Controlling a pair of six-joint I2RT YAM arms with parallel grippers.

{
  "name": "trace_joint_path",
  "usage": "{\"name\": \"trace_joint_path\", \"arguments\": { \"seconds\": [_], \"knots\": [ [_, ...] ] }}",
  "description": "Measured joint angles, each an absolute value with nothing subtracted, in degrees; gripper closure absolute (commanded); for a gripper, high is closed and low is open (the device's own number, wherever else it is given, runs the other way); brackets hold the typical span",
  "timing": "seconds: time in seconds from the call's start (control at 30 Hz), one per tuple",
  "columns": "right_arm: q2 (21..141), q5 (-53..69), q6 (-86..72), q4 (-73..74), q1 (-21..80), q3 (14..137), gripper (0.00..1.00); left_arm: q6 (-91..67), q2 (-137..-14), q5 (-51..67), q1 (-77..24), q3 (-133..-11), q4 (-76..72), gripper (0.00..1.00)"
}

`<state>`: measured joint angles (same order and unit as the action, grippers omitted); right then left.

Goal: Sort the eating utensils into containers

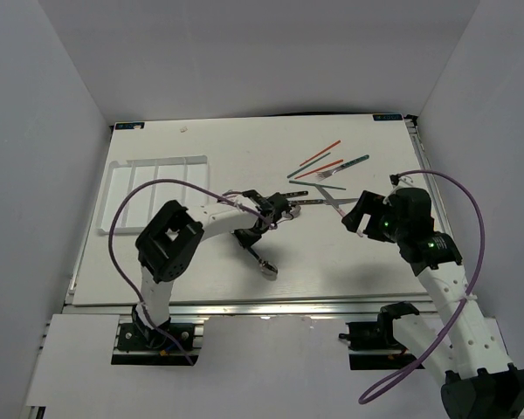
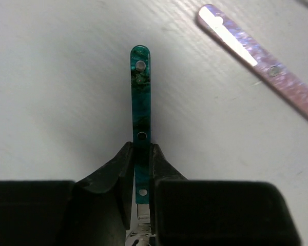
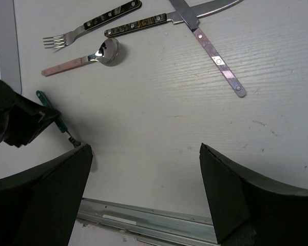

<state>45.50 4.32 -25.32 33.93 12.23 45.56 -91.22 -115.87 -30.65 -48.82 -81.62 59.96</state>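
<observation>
My left fingers [image 2: 108, 174] pinch the teal handle [image 2: 141, 87], which lies on the table [image 2: 51, 77] near a pink spoon [image 2: 277, 77], well apart from the tray [image 1: 162, 161]. My right fingers [image 3: 41, 205] gape wide and empty above the table.

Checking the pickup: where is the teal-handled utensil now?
Left wrist view: teal-handled utensil held in the left pincer, a pink handle to its upper right.
</observation>
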Motion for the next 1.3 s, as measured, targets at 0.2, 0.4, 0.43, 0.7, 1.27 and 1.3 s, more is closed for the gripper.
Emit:
{"name": "trace_joint_path", "arguments": {
  "seconds": [0.2,0.4,0.43,0.7,1.27,1.3],
  "knots": [
    [45.8,4.8,-25.3,33.9,12.2,45.6,0.11,-77.5,-101.3,-34.4,-49.0,-73.2,56.0,1.0],
    [46.9,5.9,-25.6,32.4,12.2,45.6,0.11,-49.2,-83.9,-38.7,-45.3,-72.2,46.7,1.0],
    [47.2,6.3,-25.8,32.2,12.2,45.6,0.11,-44.4,-83.1,-38.2,-43.4,-72.7,45.3,1.0],
    [47.8,9.2,-27.0,30.5,12.2,45.6,0.11,-9.5,-91.0,-26.6,-23.7,-78.8,34.9,1.0],
    [47.1,9.2,-25.9,31.5,12.2,45.6,0.11,0.4,-109.2,-10.5,-11.9,-85.7,23.9,0.83],
    [47.3,9.2,-25.9,31.5,12.2,45.6,0.11,0.1,-109.4,-10.0,-11.9,-85.5,23.4,0.81]
  ]
}}
